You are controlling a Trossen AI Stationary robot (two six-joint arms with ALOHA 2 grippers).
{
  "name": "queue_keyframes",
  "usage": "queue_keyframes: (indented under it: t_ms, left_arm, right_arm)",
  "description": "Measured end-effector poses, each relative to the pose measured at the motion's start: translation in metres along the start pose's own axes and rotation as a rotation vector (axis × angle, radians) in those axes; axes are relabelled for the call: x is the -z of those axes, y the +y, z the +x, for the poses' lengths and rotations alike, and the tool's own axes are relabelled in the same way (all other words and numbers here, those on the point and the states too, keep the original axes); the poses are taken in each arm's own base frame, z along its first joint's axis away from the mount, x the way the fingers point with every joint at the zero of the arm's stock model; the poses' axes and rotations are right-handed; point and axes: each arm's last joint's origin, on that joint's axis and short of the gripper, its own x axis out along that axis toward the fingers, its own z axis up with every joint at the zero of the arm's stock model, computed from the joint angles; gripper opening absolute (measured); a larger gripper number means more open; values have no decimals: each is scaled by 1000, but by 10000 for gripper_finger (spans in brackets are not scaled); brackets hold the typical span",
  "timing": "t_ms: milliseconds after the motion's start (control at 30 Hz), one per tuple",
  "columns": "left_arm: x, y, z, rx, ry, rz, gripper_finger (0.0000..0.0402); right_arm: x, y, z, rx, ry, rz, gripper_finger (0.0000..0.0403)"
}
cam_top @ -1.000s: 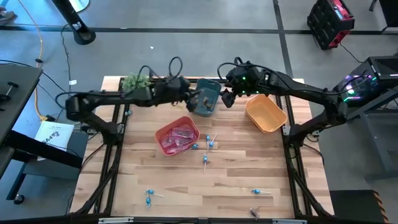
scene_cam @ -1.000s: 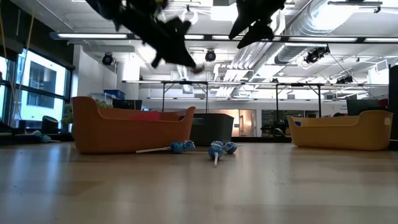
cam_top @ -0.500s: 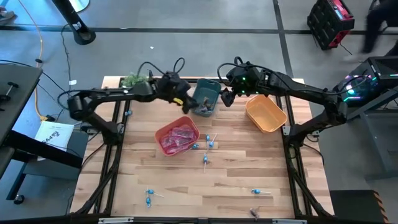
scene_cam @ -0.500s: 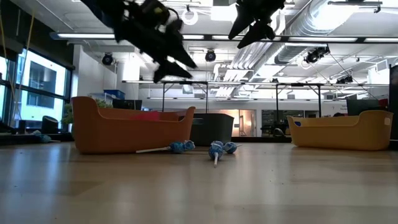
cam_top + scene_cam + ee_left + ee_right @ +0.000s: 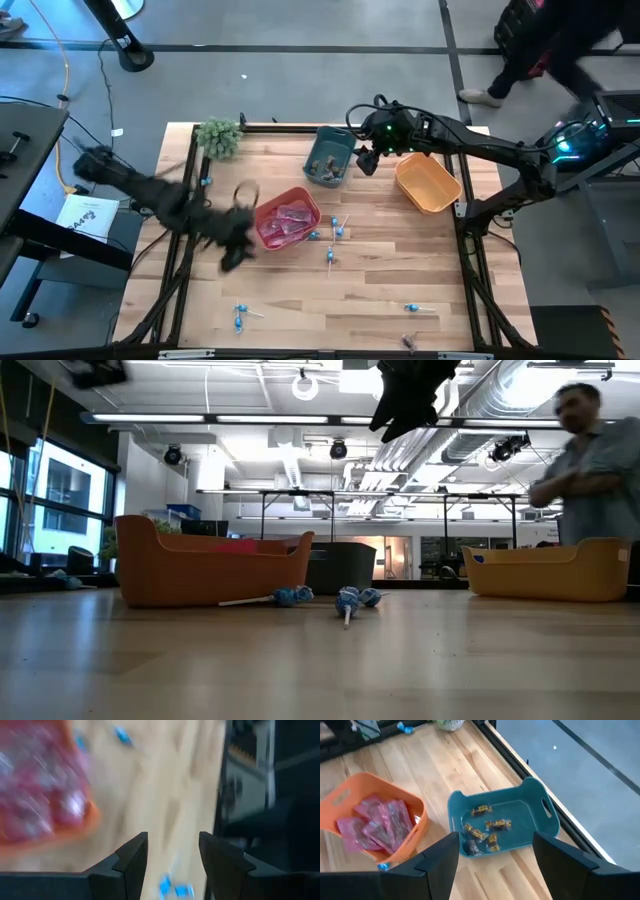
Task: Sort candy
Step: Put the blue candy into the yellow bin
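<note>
I see my left gripper [image 5: 232, 255] open and empty beside the red bin [image 5: 262, 212]; right gripper [image 5: 366, 160] gapes over the teal bin [image 5: 322, 145].

The left hand [image 5: 232, 252] is a motion-blurred smear; a person [image 5: 590, 455] is blurred too.

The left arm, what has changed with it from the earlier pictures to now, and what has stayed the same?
The left claw swung away from above the teal bin, toward the table's near left, now beside the red bin. Its fingers have opened with nothing between them. A person has come in behind the table. The right claw stayed open by the teal bin; bins and lollipops did not move.
</note>
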Motion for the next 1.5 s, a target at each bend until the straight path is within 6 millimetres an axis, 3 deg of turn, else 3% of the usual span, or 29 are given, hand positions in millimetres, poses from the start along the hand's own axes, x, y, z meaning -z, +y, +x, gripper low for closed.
queue_keyframes:
  t_ms: [200, 400, 533, 933, 1500]
  left_arm:
    - [66, -53, 36, -29, 180, 147, 171]
    - [102, -65, 93, -147, 345, 269, 171]
    - [107, -63, 116, -192, 387, 308, 171]
    - [119, -59, 150, -207, 475, 439, 171]
    - [126, -53, 174, -256, 506, 416, 171]
  right_arm:
    - [0, 0, 3, -1, 7, -52, 247]
    - [0, 1, 8, -3, 15, -62, 247]
    - [0, 1, 8, -3, 17, -61, 247]
    - [0, 1, 8, -1, 19, -55, 247]
    - [0, 0, 8, 1, 19, -54, 247]
